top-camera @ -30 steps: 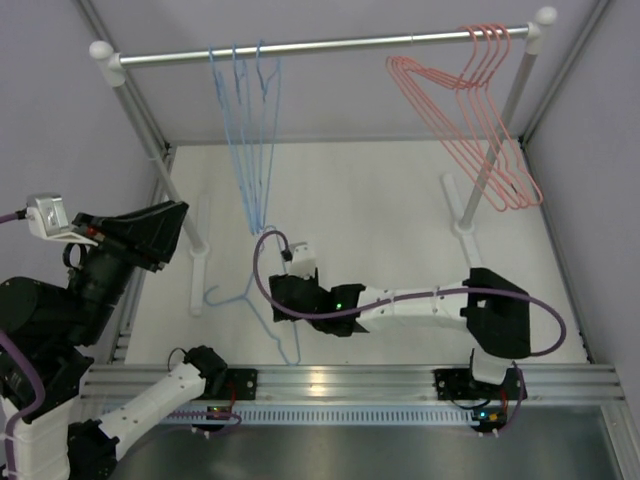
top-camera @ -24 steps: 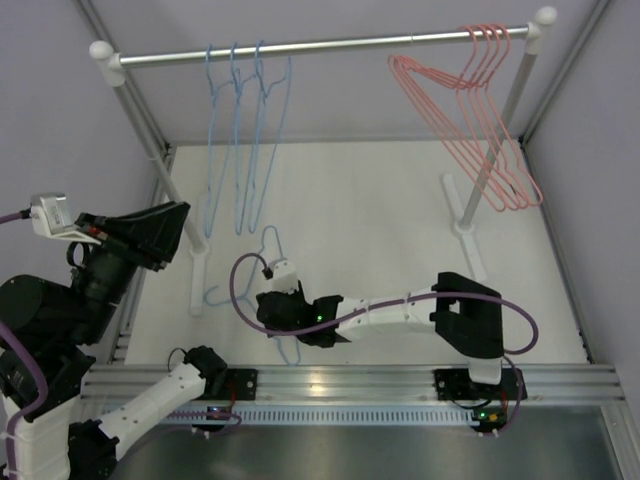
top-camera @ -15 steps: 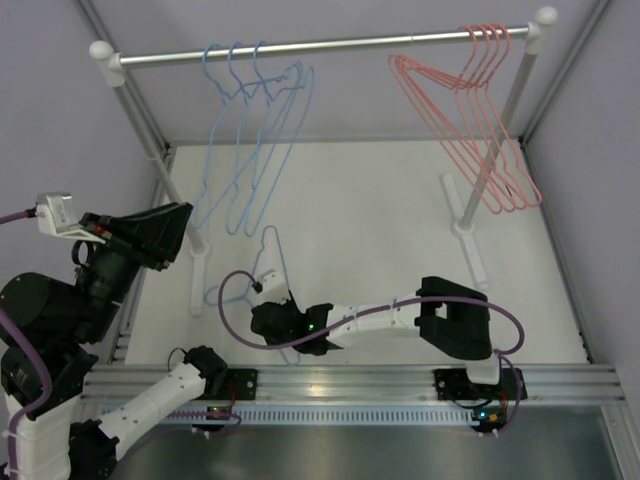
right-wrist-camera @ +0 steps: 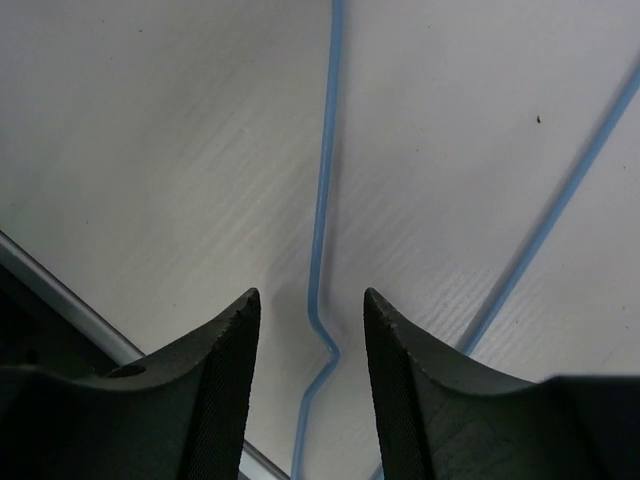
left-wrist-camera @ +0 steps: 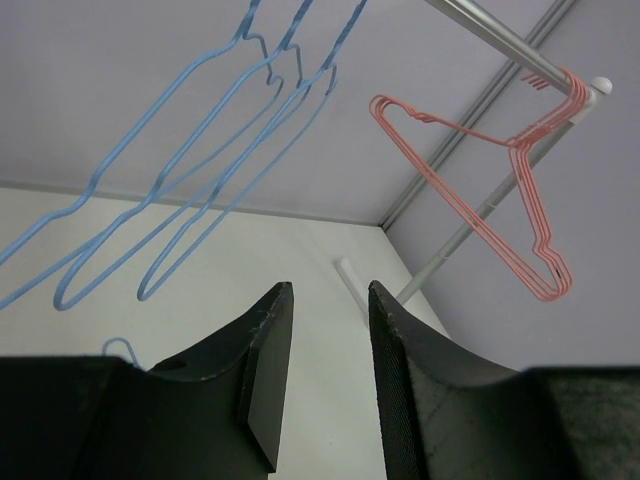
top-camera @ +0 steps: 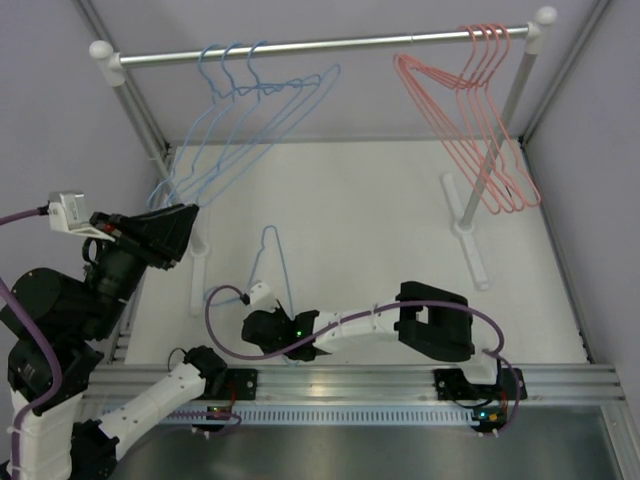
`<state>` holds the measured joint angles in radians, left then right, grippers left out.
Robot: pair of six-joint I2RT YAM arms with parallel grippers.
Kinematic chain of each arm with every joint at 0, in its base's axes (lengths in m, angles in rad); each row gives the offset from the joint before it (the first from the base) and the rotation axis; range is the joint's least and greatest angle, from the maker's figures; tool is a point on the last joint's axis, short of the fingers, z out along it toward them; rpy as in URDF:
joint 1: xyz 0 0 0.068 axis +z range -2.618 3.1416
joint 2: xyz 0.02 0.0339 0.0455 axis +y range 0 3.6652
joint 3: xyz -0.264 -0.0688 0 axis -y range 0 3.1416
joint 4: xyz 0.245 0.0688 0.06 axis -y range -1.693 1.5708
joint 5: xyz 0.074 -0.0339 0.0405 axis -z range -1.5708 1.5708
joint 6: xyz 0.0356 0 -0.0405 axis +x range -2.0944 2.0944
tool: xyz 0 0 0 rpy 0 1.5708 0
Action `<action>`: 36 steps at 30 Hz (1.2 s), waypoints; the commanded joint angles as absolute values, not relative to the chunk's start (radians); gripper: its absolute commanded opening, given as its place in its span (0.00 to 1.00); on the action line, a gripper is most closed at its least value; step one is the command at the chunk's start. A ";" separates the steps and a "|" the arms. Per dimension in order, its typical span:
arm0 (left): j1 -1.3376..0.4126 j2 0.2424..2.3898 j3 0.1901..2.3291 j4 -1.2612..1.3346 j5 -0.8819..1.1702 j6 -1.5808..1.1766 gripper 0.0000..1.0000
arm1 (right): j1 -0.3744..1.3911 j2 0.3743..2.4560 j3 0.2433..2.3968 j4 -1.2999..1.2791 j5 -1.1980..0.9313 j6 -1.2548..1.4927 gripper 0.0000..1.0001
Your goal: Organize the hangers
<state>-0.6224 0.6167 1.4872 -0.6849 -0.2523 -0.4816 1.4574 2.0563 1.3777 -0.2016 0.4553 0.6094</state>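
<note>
Three light blue hangers [top-camera: 243,90] hang at the left end of the silver rail [top-camera: 330,42], swung out slantwise. Several pink-red hangers [top-camera: 484,60] hang at the right end. One more blue hanger [top-camera: 283,270] lies on the white table. My right gripper [top-camera: 260,328] is low over its near part. In the right wrist view its jaws [right-wrist-camera: 309,293] are open, with the blue wire [right-wrist-camera: 322,200] on the table between them, not gripped. My left gripper [top-camera: 188,235] is raised at the left, open and empty [left-wrist-camera: 328,285]. That view shows blue hangers [left-wrist-camera: 143,130] and pink hangers [left-wrist-camera: 515,148].
The rail stands on two white posts with feet on the table, one on the left [top-camera: 190,240] and one on the right [top-camera: 470,225]. An aluminium frame [top-camera: 350,380] runs along the near edge. Grey walls close in the left, back and right.
My right gripper has moved left and toward the near edge, down over the table hanger, which now shows as a narrower loop. The three blue hangers on the rail have swung out sideways.
</note>
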 commanded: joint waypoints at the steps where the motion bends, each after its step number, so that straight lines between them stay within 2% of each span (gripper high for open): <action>1: -0.617 0.604 1.473 -0.686 -0.252 -0.492 0.41 | 1.476 2.085 1.437 -0.170 0.456 0.581 0.43; 7: -0.618 0.594 1.448 -0.698 -0.235 -0.499 0.41 | 1.474 2.118 1.444 -0.179 0.453 0.581 0.32; 14: -0.617 0.638 1.408 -0.733 -0.062 -0.485 0.40 | 1.476 2.109 1.385 -0.178 0.472 0.618 0.00; 20: -0.618 0.635 1.312 -0.733 0.083 -0.506 0.36 | 1.474 2.028 1.264 -0.179 0.532 0.687 0.00; 36: -0.618 0.542 1.077 -0.715 0.193 -0.607 0.34 | 1.459 1.712 0.970 -0.179 0.624 0.856 0.00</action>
